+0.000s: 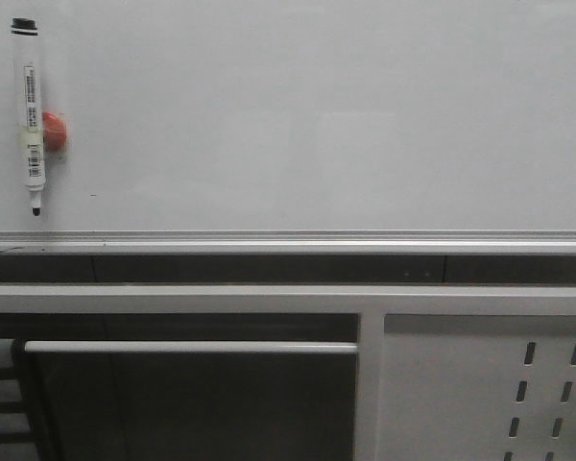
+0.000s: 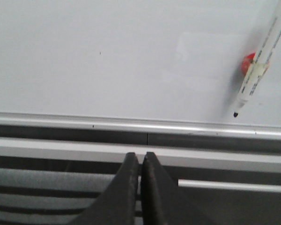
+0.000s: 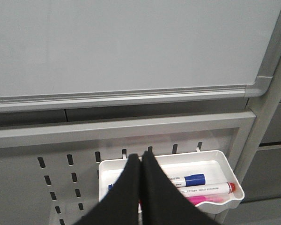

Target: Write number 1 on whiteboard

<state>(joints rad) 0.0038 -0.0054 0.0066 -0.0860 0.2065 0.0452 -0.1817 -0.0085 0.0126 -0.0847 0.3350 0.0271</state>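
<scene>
Step in hand: reaching for the marker (image 1: pixel 30 106), judging by the blank whiteboard (image 1: pixel 317 115); no number 1 showing on it yet.
Doing it well: opening the left hand (image 2: pixel 141 161) first, closing on the barrel near the middle, pulling straight off the red magnet (image 1: pixel 56 131), keeping the bare tip pointing down and away from the board until placed.
Whiteboard: standing upright across all three views, glossy white-grey, silver frame edge (image 1: pixel 288 235) running along the bottom; only tiny dark specks on it.
Marker: hanging near the board's upper left, tip down, black cap end up, taped to the magnet.
Left hand: clenched, gripping nothing, hovering below the frame.
Right hand (image 3: pixel 141 161): clenched, gripping nothing, hanging over a white tray (image 3: pixel 225 161) of spare markers on the perforated panel (image 3: pixel 51 173).
</scene>
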